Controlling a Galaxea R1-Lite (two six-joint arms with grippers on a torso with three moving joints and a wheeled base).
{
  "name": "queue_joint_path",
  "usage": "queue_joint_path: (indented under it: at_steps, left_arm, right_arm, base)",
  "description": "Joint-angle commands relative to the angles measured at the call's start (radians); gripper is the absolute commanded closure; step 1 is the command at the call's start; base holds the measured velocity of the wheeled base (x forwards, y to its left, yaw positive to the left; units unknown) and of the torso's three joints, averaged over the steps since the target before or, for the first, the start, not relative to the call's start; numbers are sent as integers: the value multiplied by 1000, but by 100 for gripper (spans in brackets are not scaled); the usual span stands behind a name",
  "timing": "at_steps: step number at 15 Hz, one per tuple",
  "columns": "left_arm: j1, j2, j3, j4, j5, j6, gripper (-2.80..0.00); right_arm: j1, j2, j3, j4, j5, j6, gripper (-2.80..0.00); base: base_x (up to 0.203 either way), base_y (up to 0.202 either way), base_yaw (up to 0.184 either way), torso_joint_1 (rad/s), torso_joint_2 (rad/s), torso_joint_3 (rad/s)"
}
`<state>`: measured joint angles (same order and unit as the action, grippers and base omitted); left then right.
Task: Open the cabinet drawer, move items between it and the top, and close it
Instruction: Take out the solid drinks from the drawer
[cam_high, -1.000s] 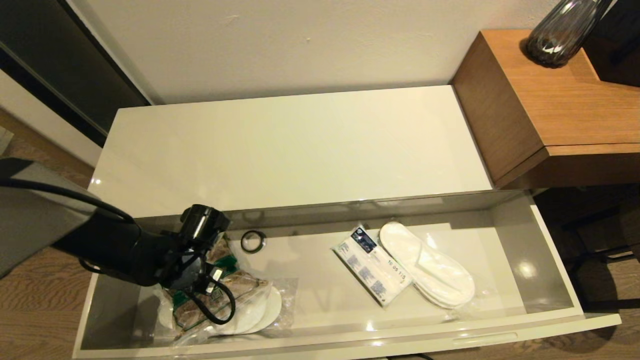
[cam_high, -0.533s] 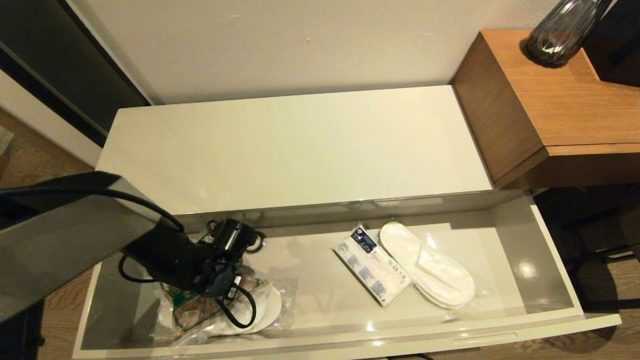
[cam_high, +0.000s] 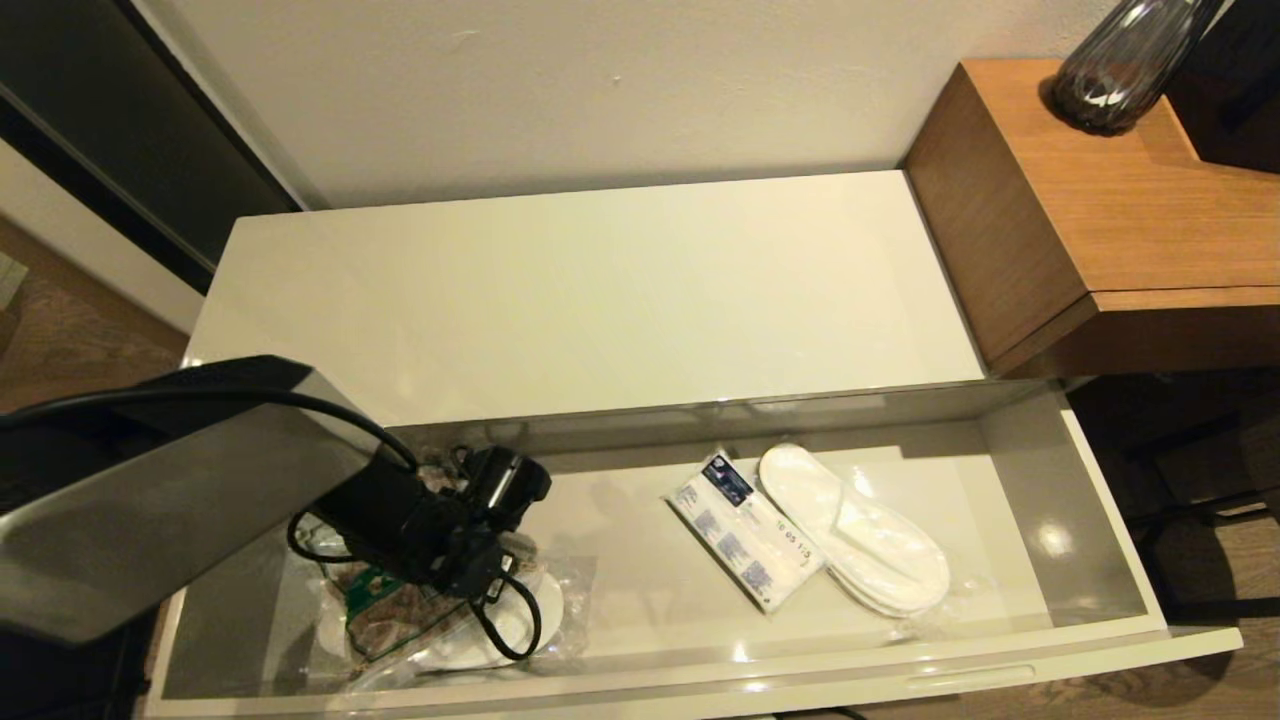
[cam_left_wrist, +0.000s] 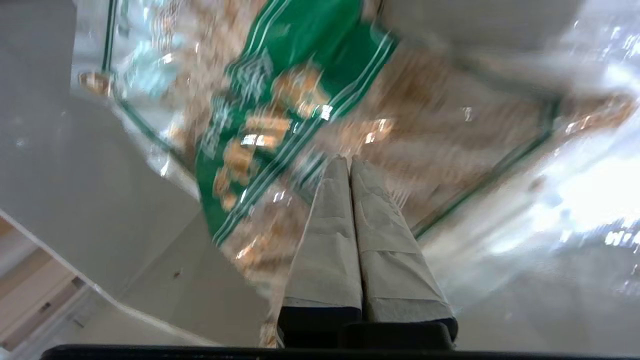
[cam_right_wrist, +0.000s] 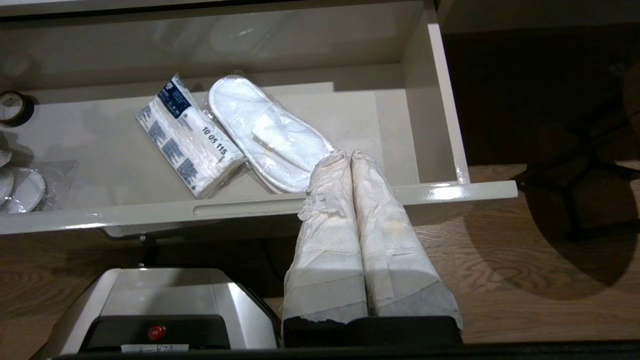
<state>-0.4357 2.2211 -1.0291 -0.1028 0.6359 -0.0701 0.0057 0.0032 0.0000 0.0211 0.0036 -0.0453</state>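
The cabinet drawer (cam_high: 900, 680) stands pulled out under the bare cream top (cam_high: 600, 290). At its left end a crinkly bag (cam_high: 390, 605) with a green band lies on a pair of white slippers (cam_high: 520, 620). My left gripper (cam_high: 455, 560) hangs low over that bag (cam_left_wrist: 300, 100), and in the left wrist view the left gripper (cam_left_wrist: 348, 160) is shut with its tips at the plastic. Right of the drawer's middle lie the white packet (cam_high: 745, 545) and bagged slippers (cam_high: 860, 530). My right gripper (cam_right_wrist: 348, 154) is shut, empty, in front of the drawer front (cam_right_wrist: 350, 200).
A small black ring (cam_right_wrist: 12, 107) lies near the drawer's back wall; my left wrist hides it in the head view. A brown desk (cam_high: 1130, 220) with a dark vase (cam_high: 1120, 60) adjoins the cabinet's right end. The robot base (cam_right_wrist: 165, 310) stands on wood floor below the drawer.
My left arm has swung rightward inside the drawer, and its wrist now covers the black ring. The packet and the right-hand slippers have not moved.
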Motion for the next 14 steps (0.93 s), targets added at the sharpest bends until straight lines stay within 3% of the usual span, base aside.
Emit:
queue_joint_path:
  at_steps: [1, 8, 9, 14]
  left_arm:
    - [-17, 45, -44, 0, 22, 0, 0]
    - [-25, 86, -92, 14, 91, 3, 0]
    - [-25, 87, -99, 14, 93, 7, -280]
    - [-57, 132, -168, 14, 110, 7, -280]
  right_arm:
    - [0, 1, 2, 0, 0, -1, 0]
    - [0, 1, 2, 0, 1, -1, 0]
    - [0, 1, 2, 0, -1, -1, 0]
    - [0, 1, 2, 0, -1, -1, 0]
  base:
    - [0, 0, 0, 0, 0, 0]
    - [0, 0, 0, 0, 0, 0]
    - [0, 0, 0, 0, 0, 0]
    - [0, 0, 0, 0, 0, 0]
